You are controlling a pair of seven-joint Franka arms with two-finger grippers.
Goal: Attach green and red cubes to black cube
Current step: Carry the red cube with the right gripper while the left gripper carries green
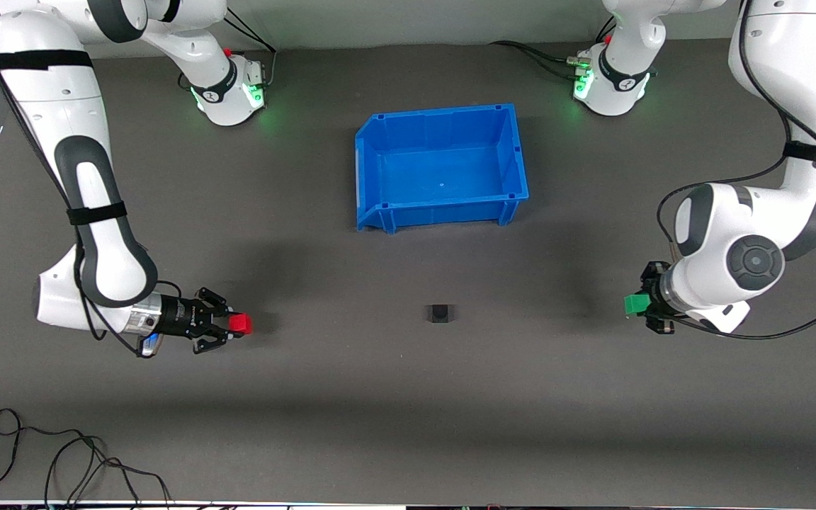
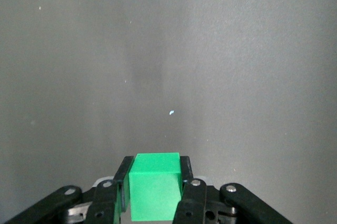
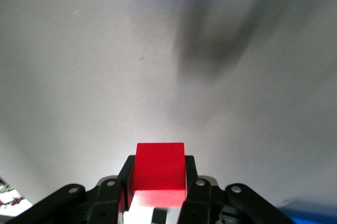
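Right claw (image 1: pixel 236 324) clamped on the red cube (image 1: pixel 241 324), low at the right arm's end of the surface (image 1: pixel 408 411). Black cube (image 1: pixel 440 312) sits on the surface between both claws, well apart from each, nearer the front camera than the blue bin (image 1: pixel 372 152). Left claw (image 1: pixel 640 306) clamped on the green cube (image 1: pixel 635 304), at the left arm's end.

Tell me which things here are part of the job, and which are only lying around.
Part of the job:
- red cube, held in the right tool
- green cube, held in the left tool
- black cube, alone on the table

Only lying around:
- blue bin
- loose cable
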